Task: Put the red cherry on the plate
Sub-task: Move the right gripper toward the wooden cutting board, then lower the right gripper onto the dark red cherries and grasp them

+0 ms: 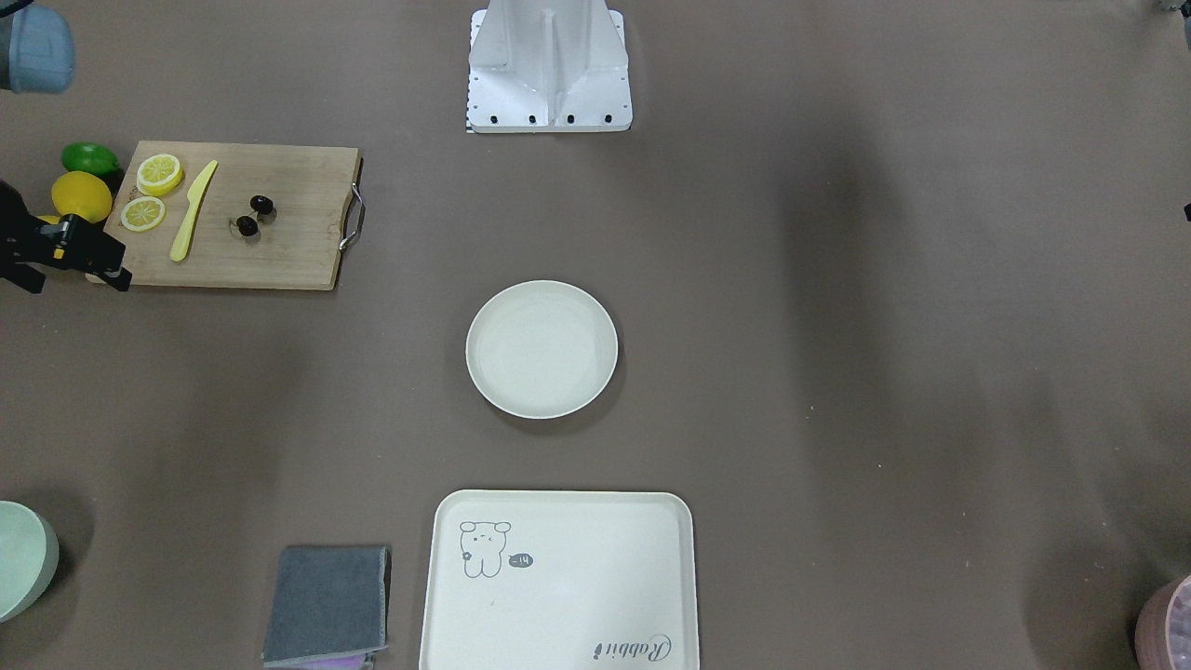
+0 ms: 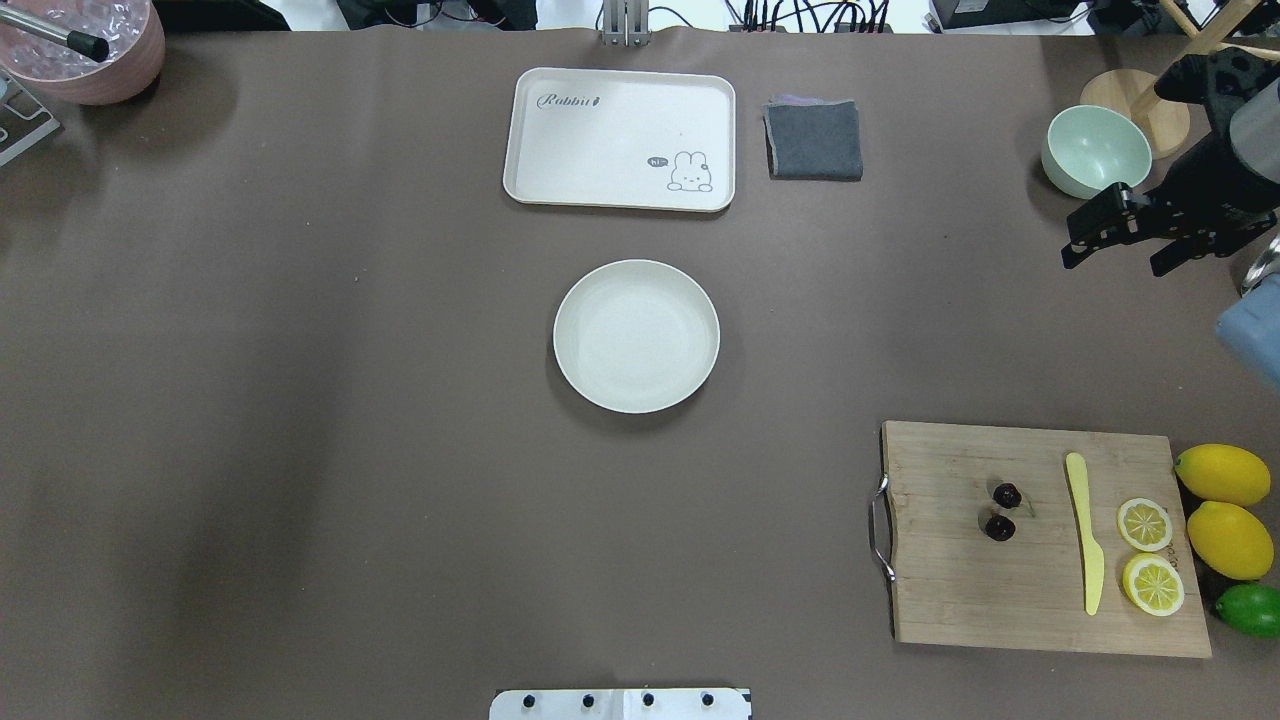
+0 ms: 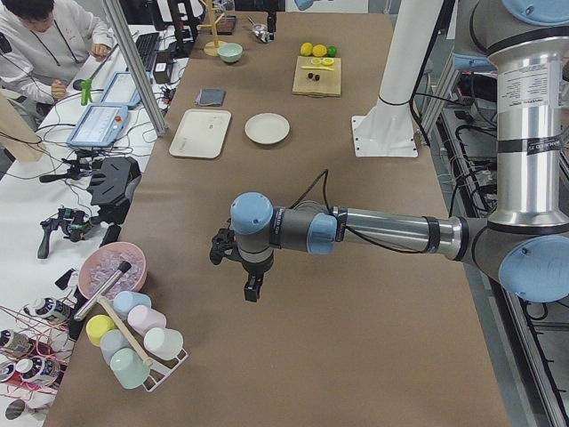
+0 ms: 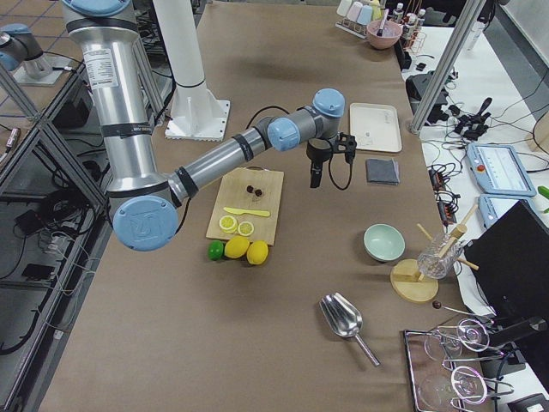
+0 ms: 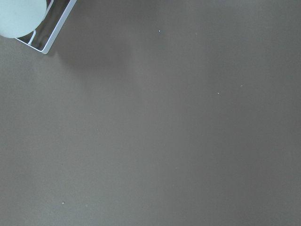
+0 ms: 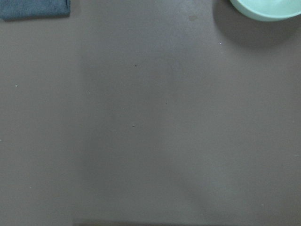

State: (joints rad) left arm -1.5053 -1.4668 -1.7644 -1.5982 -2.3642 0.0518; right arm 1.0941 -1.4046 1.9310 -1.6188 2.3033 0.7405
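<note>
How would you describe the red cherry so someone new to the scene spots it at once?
Find the wooden cutting board on the robot's right side of the table. The red cherry lies on it between the metal handle and the yellow knife. It is a pair of tiny dark, near-black fruits, far smaller than the lemon slices.

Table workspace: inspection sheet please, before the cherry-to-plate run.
Surface: brown table cover, smooth.
Job's things: red cherry on the cutting board; plate mid-table, bare.
Clutter: knife and lemon slices on the board; lemons and lime beside it; rabbit tray, grey cloth, green bowl.
Grippers: right gripper open, holding nothing, near the bowl; left gripper open, holding nothing.
Cables: cable bundle behind the far edge.
Surroundings: person at a side bench; cup rack, pink bowl.
</note>
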